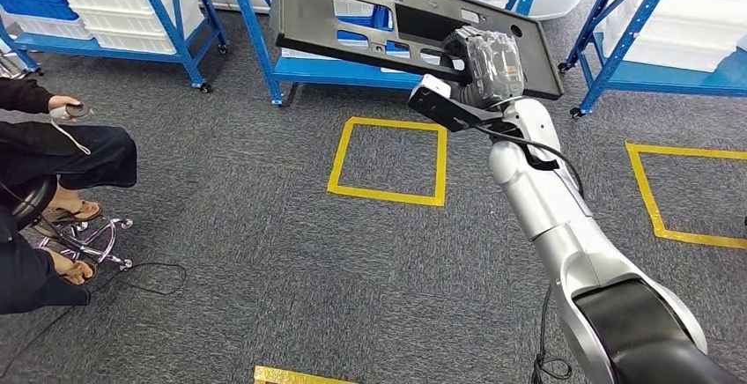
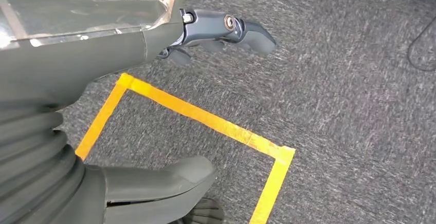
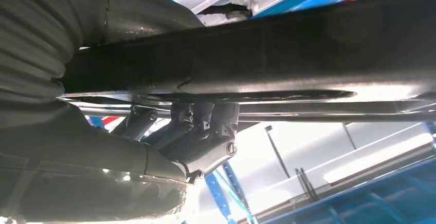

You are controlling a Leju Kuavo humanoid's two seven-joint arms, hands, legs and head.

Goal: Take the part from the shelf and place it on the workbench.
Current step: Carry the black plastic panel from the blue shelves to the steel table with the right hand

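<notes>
A: What is the right hand [image 1: 483, 65] holding?

B: It holds a large flat black plastic panel with cut-out openings [image 1: 370, 14]. In the head view the panel is raised in the air at about 12 o'clock, tilted, in front of the blue metal shelf racks [image 1: 255, 36]. In the right wrist view the dark fingers [image 3: 205, 126] are curled under the panel edge [image 3: 288, 49] and the thumb side is on the other face, so the hand is closed on it.

A: And the left hand [image 2: 154, 106]?

B: It holds nothing. In the left wrist view its fingers [image 2: 226, 29] are stretched out and stand apart from the thick grey thumb [image 2: 159, 183], above the grey carpet floor [image 2: 349, 95] and a yellow tape square [image 2: 205, 121].

A: Anything else near?

B: A seated person in dark clothes [image 1: 53, 164] is at 9 o'clock, holding a small controller [image 1: 70, 111] (I cannot tell which kind). Another yellow tape square [image 1: 388, 159] lies on the floor just below the panel.
</notes>
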